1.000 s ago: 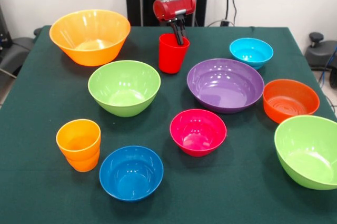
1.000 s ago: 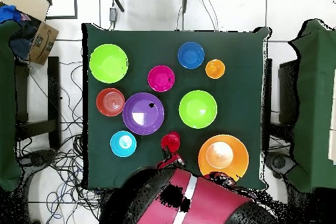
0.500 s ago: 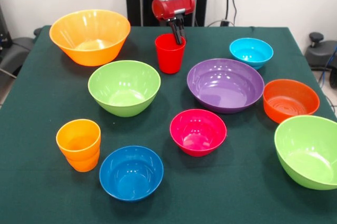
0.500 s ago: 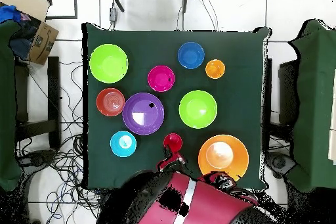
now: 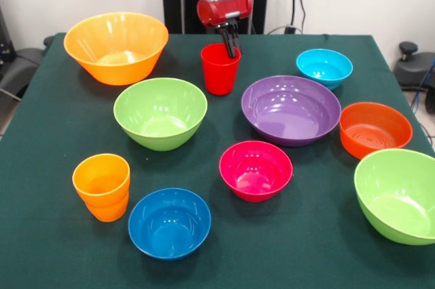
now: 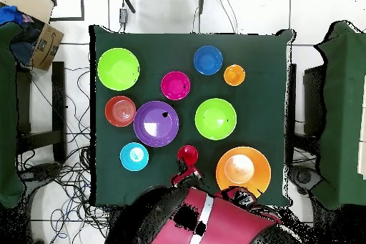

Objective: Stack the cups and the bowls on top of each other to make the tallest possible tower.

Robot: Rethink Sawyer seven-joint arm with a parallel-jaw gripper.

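Red cup [image 5: 219,69] at claw [image 5: 230,43]

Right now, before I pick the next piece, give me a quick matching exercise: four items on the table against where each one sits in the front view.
Items:
1. red cup
2. orange cups
3. light blue bowl
4. pink bowl

Places:
A. near left corner area
B. middle, in front of the purple bowl
C. at the end effector, far centre
D. far right

Pairs: 1-C, 2-A, 3-D, 4-B
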